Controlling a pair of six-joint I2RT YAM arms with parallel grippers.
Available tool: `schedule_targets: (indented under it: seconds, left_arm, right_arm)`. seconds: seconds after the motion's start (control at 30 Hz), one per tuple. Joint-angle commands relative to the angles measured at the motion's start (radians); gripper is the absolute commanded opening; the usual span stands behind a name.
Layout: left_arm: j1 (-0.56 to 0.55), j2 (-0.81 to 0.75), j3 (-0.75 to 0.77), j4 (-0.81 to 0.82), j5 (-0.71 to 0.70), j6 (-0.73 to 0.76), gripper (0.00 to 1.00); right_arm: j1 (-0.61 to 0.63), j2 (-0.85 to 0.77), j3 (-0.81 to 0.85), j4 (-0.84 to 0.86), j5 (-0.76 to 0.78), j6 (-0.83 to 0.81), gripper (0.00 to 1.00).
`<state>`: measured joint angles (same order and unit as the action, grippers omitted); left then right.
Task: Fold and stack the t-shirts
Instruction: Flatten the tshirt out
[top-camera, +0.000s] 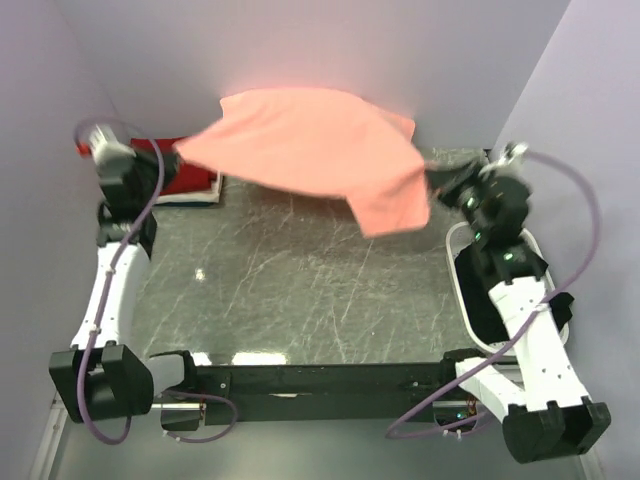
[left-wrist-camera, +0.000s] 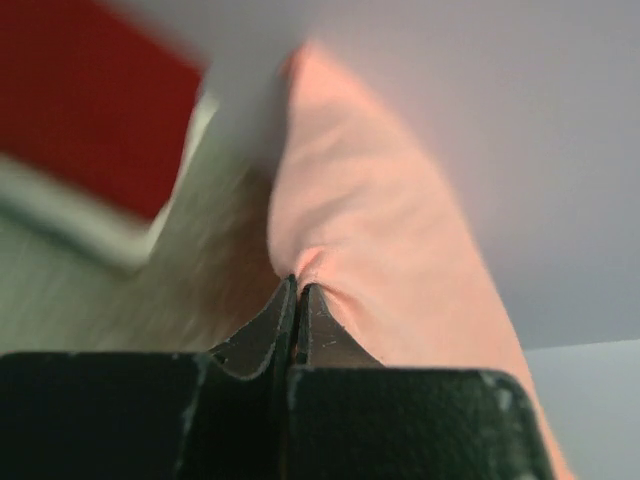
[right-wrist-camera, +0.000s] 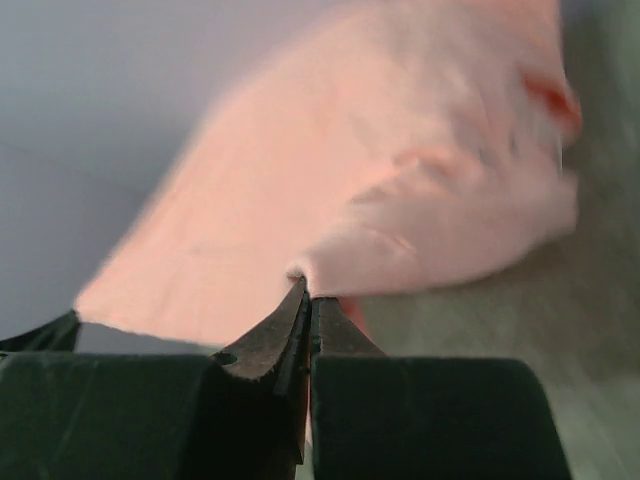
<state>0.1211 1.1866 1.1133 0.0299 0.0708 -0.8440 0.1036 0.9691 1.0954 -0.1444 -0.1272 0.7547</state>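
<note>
A salmon-pink t-shirt (top-camera: 310, 145) hangs stretched in the air between my two grippers, above the far half of the table. My left gripper (top-camera: 178, 152) is shut on its left edge; in the left wrist view the cloth (left-wrist-camera: 380, 230) bunches at the gripper (left-wrist-camera: 299, 282). My right gripper (top-camera: 432, 178) is shut on its right edge, with a fold hanging down beside it; the right wrist view shows the cloth (right-wrist-camera: 400, 190) pinched at the gripper (right-wrist-camera: 308, 290). A folded deep red t-shirt (top-camera: 185, 178) lies on a white one at the far left, also seen in the left wrist view (left-wrist-camera: 90, 110).
A white slatted basket (top-camera: 466, 290) with dark cloth inside stands at the right edge, under my right arm. The dark marbled tabletop (top-camera: 300, 290) lies below the shirt. Walls close in at the back and both sides.
</note>
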Motion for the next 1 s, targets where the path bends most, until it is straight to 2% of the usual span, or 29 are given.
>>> schedule_targets:
  seconds: [0.0,0.07,0.17,0.3,0.4,0.53,0.57,0.63,0.67,0.8,0.83,0.87,0.93,0.97]
  left_arm:
    - [0.002,-0.054,-0.245,0.022,-0.022,-0.154,0.01]
    - [0.002,-0.091,-0.407,0.053,-0.049,-0.181,0.01]
    - [0.003,-0.117,-0.602,0.134,-0.068,-0.227,0.01]
    - [0.002,-0.096,-0.719,0.166,-0.106,-0.233,0.01]
    - [0.002,-0.107,-0.760,0.151,-0.147,-0.213,0.01]
    - [0.002,-0.145,-0.791,0.137,-0.181,-0.187,0.02]
    - [0.002,-0.148,-0.791,0.139,-0.175,-0.182,0.02]
    - [0.002,-0.154,-0.791,0.149,-0.155,-0.173,0.04]
    - [0.003,-0.153,-0.793,0.154,-0.146,-0.170,0.05]
    - [0.002,-0.171,-0.802,0.153,-0.124,-0.159,0.20]
    - [0.002,-0.186,-0.805,0.150,-0.124,-0.156,0.28]
    - [0.002,-0.196,-0.807,0.136,-0.131,-0.155,0.33]
    - [0.003,-0.237,-0.813,0.127,-0.135,-0.153,0.44]
    - [0.002,-0.251,-0.813,0.096,-0.150,-0.156,0.48]
  right_arm:
    - [-0.007,-0.041,-0.285,0.000,-0.012,0.005,0.00]
    - [-0.016,-0.035,-0.427,0.005,-0.006,-0.009,0.00]
    - [-0.048,0.054,-0.549,0.029,-0.028,-0.026,0.00]
    - [-0.084,0.141,-0.603,0.037,-0.083,-0.044,0.00]
    - [-0.090,0.132,-0.629,0.013,-0.072,-0.052,0.04]
    - [-0.096,0.070,-0.621,-0.043,-0.023,-0.061,0.24]
    - [-0.094,0.042,-0.615,-0.050,-0.012,-0.064,0.33]
    - [-0.096,0.019,-0.586,-0.072,-0.005,-0.078,0.45]
    - [-0.094,0.005,-0.572,-0.087,-0.003,-0.086,0.47]
    - [0.011,-0.073,-0.540,-0.181,0.096,-0.092,0.53]
    - [0.045,-0.093,-0.549,-0.185,0.115,-0.074,0.54]
    - [0.144,-0.116,-0.558,-0.187,0.126,-0.062,0.54]
    - [0.250,-0.127,-0.589,-0.189,0.205,-0.014,0.54]
    - [0.356,-0.119,-0.600,-0.187,0.242,0.001,0.54]
